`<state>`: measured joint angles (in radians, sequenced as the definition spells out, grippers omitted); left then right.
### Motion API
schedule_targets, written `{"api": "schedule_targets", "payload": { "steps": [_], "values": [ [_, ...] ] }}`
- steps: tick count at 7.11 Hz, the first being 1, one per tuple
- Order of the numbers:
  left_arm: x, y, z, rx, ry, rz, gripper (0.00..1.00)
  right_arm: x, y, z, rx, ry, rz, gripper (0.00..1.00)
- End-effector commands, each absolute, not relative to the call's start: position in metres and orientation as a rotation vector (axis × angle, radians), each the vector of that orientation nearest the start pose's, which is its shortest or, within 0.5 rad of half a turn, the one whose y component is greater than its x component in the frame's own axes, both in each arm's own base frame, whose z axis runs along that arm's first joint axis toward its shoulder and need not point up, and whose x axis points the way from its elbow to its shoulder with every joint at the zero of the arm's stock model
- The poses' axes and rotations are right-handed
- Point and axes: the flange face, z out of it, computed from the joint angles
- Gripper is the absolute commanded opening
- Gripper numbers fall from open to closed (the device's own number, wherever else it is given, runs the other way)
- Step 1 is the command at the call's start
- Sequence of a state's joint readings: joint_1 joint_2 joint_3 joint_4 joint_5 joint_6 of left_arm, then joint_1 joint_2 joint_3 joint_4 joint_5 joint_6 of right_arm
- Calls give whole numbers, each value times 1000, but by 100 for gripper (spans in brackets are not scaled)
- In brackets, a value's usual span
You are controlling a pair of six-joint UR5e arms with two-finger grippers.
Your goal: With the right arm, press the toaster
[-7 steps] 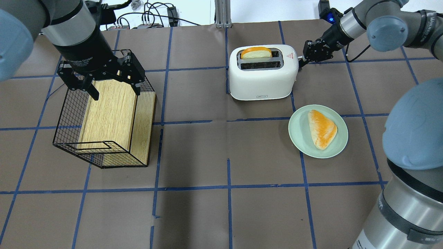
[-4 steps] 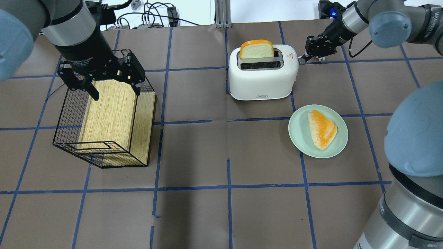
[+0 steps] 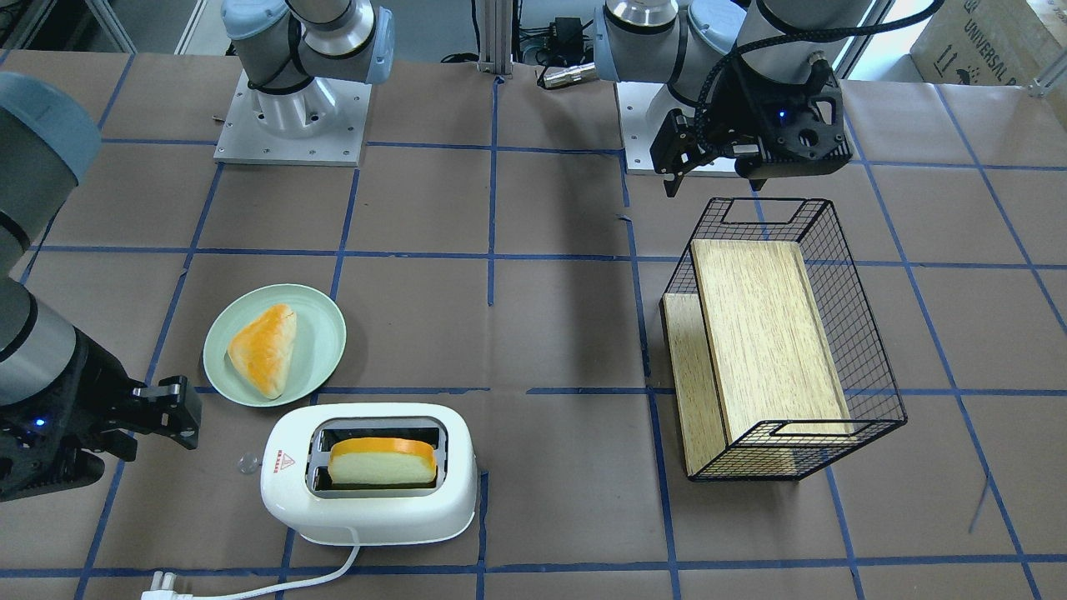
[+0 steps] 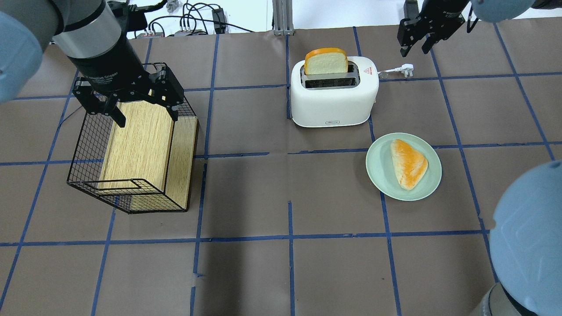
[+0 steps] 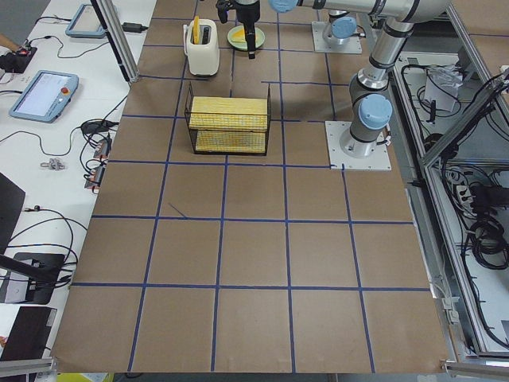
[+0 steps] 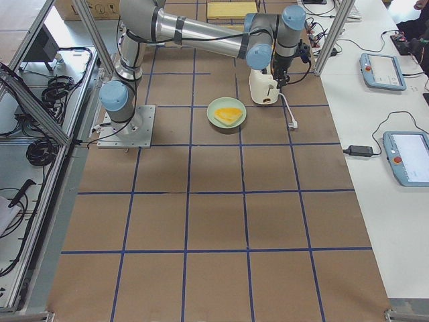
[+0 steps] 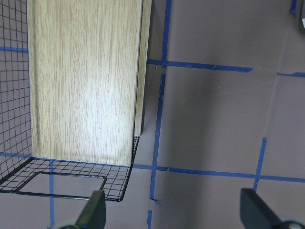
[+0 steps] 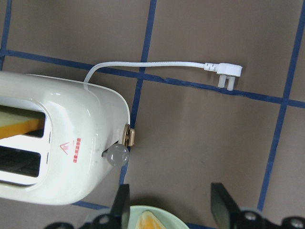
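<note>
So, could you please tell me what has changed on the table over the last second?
The right gripper has pulled away from the toaster's side, back toward the robot, open and holding nothing. The bread, low in its slot a second ago, now stands high. The toaster itself, the left gripper over the basket, and the plate stayed put.

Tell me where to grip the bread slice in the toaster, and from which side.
Grip the bread slice by its top part, coming down from above. It stands upright in the toaster, only its top is free, and its flat faces suit a pinch.
</note>
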<state>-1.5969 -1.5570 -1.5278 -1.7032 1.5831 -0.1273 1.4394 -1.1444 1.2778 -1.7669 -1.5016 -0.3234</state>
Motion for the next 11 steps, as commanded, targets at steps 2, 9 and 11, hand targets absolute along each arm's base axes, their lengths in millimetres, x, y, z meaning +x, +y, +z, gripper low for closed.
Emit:
{"api": "schedule_targets", "payload": {
  "steps": [2,9,11],
  "values": [
    [-144,-474,503,-157,3117,118,100,63,-622,466,-300,3083,-43,100],
    [-144,-474,503,-157,3117,118,100,77,-490,494,-68,3145,1,100],
    [-144,-474,503,-157,3117,118,100,93,-487,494,-121,3151,10,100]
  ]
}}
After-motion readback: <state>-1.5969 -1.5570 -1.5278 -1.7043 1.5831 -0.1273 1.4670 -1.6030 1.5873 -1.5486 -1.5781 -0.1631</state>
